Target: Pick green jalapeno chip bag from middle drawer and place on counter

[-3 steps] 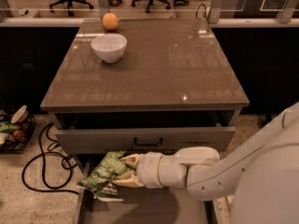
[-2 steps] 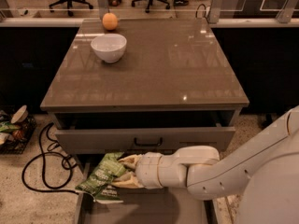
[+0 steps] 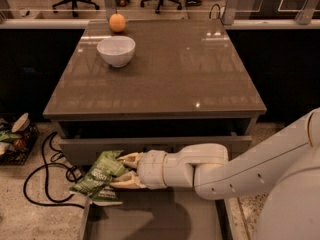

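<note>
The green jalapeno chip bag (image 3: 99,176) is crinkly green foil with pale lettering. My gripper (image 3: 123,170) is shut on its right side and holds it above the left back corner of the open middle drawer (image 3: 155,219), whose flat grey floor shows below my white arm. The bag sticks out over the drawer's left wall. The counter (image 3: 165,69) is the glossy grey-brown top above and behind the gripper.
A white bowl (image 3: 116,50) and an orange fruit (image 3: 117,22) sit at the counter's back left. The top drawer front (image 3: 80,149) is just behind the bag. Black cables (image 3: 45,176) and a basket of bags (image 3: 12,139) lie on the floor at left.
The gripper and the bag have moved up and a little left; the bag stays held at the drawer's left back.
</note>
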`<state>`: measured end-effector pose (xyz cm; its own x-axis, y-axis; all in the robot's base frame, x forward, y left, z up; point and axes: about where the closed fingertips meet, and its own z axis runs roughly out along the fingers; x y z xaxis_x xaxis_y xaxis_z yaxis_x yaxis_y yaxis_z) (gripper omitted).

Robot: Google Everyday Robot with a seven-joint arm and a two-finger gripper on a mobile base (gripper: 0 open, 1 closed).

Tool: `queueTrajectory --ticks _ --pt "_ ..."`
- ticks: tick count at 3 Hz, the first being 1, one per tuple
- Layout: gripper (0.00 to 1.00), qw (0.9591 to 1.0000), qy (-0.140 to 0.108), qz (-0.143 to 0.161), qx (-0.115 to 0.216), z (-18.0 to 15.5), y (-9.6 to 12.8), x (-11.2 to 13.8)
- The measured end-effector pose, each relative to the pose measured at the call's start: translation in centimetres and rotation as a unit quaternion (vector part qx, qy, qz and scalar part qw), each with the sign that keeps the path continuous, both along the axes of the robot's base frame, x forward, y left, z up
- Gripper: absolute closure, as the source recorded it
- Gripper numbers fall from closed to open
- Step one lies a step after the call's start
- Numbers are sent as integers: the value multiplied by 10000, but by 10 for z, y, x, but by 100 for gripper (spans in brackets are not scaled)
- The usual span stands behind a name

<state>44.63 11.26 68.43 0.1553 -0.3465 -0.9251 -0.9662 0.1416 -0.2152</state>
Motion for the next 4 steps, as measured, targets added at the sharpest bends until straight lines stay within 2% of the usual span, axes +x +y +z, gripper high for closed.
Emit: queueTrajectory --ticks 1,2,3,4 --pt "100 9986 -332 244 340 42 29 10" --pt "100 9967 -615 323 428 76 52 14" --pt "100 9969 -615 312 366 115 85 -3" --pt "100 9945 -896 488 240 175 127 -27"
